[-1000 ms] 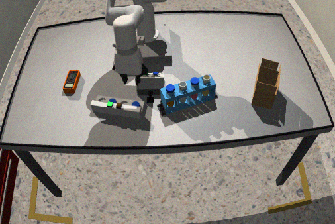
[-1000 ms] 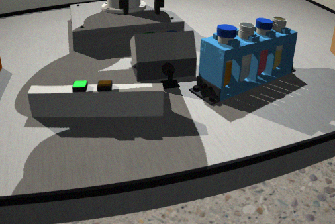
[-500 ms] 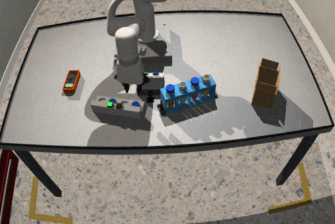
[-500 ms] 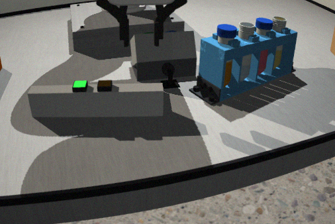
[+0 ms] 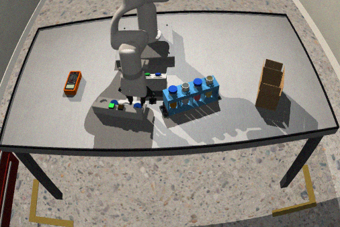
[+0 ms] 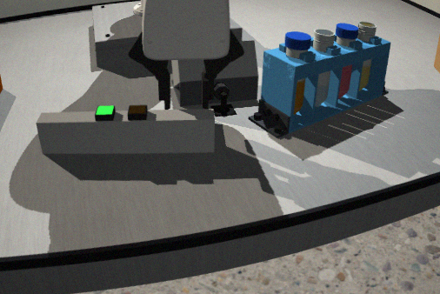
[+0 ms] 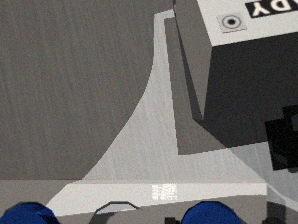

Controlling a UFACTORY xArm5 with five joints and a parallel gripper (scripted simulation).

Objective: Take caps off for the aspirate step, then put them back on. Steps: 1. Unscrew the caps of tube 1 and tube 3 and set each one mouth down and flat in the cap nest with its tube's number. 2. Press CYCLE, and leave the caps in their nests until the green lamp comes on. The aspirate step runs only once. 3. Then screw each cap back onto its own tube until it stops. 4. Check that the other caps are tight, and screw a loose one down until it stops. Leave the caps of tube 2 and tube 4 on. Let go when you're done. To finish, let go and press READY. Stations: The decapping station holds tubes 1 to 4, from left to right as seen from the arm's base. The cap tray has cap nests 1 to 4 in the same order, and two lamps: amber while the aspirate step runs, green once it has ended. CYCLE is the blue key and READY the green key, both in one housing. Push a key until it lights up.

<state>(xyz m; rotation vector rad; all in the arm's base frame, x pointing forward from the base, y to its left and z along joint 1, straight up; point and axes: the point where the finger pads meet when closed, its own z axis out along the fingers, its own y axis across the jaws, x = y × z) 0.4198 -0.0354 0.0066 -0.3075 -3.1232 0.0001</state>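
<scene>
The gripper (image 6: 186, 105) is hovering half-closed and empty behind the cap tray (image 6: 126, 136), its green lamp (image 6: 104, 112) glowing; two blue caps (image 5: 137, 105) are sitting in nests. Descending misaligned risks knocking a cap askew.

An orange handheld meter (image 5: 72, 82) with a dark dial and a pale screen lies flat on the grey table (image 5: 218, 41) at the left of the top view. At the right of that view a brown cardboard box (image 5: 270, 88) stands upright, well apart from the meter, casting a shadow toward the lower right. Below the table, yellow corner marks (image 5: 297, 204) sit on the speckled floor, and a dark red frame (image 5: 7, 178) shows at the lower left edge.
</scene>
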